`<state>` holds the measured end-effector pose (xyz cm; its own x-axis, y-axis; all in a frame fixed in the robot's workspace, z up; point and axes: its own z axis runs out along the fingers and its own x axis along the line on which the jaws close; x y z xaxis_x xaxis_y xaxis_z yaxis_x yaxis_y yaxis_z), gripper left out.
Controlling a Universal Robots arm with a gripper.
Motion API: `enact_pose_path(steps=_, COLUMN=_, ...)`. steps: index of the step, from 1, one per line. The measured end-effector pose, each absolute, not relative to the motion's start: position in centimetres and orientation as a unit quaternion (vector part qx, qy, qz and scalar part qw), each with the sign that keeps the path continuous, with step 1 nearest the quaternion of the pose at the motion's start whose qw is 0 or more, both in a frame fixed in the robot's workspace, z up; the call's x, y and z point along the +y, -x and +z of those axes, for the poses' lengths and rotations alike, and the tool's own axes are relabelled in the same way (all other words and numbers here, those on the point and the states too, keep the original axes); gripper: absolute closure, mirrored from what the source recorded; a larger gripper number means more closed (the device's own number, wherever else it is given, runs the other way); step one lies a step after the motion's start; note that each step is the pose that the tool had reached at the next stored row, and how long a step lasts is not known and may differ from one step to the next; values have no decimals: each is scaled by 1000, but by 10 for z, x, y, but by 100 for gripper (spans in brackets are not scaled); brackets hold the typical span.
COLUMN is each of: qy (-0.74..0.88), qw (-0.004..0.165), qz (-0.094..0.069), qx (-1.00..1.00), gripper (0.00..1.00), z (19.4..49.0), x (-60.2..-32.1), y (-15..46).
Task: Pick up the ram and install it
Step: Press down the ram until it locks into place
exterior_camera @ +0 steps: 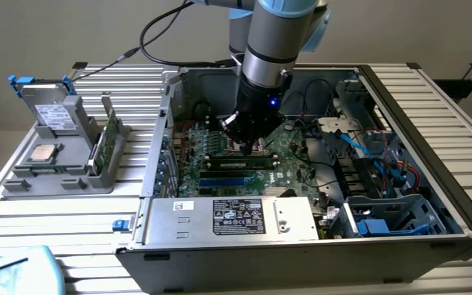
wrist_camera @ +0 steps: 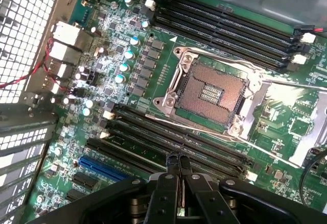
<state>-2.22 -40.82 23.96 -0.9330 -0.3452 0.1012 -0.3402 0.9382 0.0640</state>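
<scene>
In the exterior view my gripper (exterior_camera: 247, 146) reaches down into the open computer case (exterior_camera: 432, 153) over the motherboard (exterior_camera: 289, 153). Just in front of its tips a dark-green ram stick (exterior_camera: 240, 163) with a pale label lies along the memory slots. Whether I touch it I cannot tell. The wrist view has my gripper (wrist_camera: 179, 158) shut, fingertips pressed together with nothing between them, right above the near bank of black slots (wrist_camera: 153, 137). Beyond it lies the open processor socket (wrist_camera: 212, 91). Another green stick (exterior_camera: 109, 138) stands upright in the grey holder (exterior_camera: 56, 181) outside the case.
The holder also carries a silver processor (exterior_camera: 43, 153) and a hard drive (exterior_camera: 54, 114). A power supply (exterior_camera: 236, 218) closes the case's front; blue cables (exterior_camera: 367, 153) and a drive cage (exterior_camera: 392, 215) crowd the exterior view's right. A second slot bank (wrist_camera: 230, 29) lies past the socket.
</scene>
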Motion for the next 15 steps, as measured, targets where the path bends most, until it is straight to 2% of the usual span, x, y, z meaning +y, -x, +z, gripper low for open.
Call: enact_pose_path(steps=15, qy=-122, qw=54, qz=-22, qx=-991, gripper=89, z=240, x=-408, y=25)
